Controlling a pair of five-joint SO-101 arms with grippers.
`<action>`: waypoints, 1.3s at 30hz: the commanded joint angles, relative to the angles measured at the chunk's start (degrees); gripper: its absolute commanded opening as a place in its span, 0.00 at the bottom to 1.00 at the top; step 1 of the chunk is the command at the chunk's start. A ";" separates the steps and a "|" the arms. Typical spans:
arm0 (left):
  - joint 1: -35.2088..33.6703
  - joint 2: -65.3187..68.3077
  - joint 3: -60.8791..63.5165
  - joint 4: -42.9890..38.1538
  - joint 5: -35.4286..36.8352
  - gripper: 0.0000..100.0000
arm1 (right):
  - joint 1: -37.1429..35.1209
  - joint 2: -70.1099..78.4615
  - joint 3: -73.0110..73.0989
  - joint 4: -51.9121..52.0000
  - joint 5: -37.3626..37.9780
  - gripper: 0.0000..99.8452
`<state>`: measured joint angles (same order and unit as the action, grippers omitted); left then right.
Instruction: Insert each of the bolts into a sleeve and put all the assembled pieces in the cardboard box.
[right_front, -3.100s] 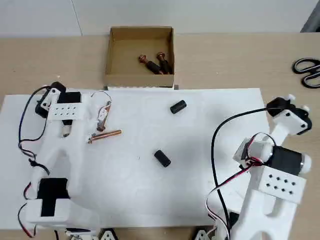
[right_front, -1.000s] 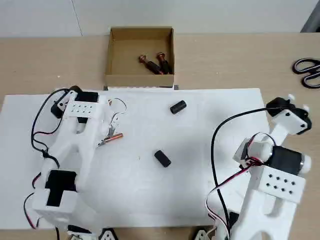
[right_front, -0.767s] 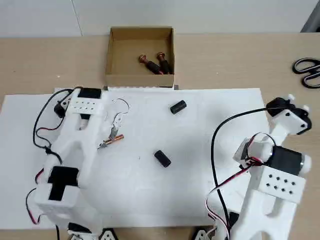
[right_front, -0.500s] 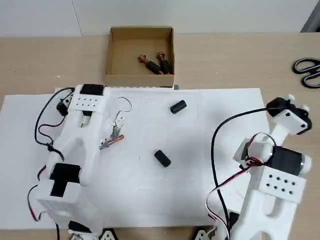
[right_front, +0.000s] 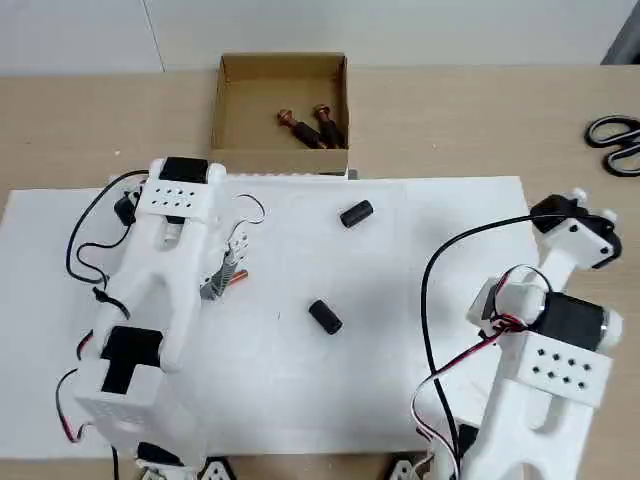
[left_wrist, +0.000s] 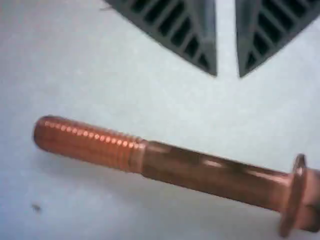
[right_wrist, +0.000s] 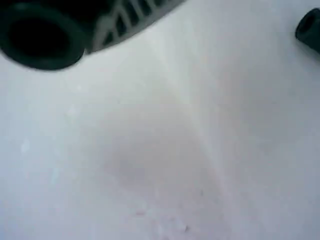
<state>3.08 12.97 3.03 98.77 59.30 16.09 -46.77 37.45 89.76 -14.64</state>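
Copper bolt (left_wrist: 170, 167) lies flat on the white sheet (right_front: 400, 380), just off the left gripper's (left_wrist: 226, 74) narrowly parted, empty jaws, long axis roughly along their closing line, so we reckon wrist-turn first; left arm's nearest.

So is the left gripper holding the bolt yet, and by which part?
Nothing is held. The left gripper is open, and the bolt lies loose on the white mat, clear of its fingertips.
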 joint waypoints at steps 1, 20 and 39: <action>-0.26 -0.35 -1.71 1.67 -0.26 0.01 | 0.57 -0.84 -0.26 -1.27 0.70 0.00; -9.14 0.26 6.90 -2.81 -4.84 0.01 | 0.48 -0.84 -0.26 -1.27 0.70 0.00; -10.46 -0.35 5.49 -15.38 -4.84 0.01 | 0.40 -0.92 -0.26 -1.10 0.53 0.00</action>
<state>-7.82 13.23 9.98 84.88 54.55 16.09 -46.77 37.45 89.76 -14.64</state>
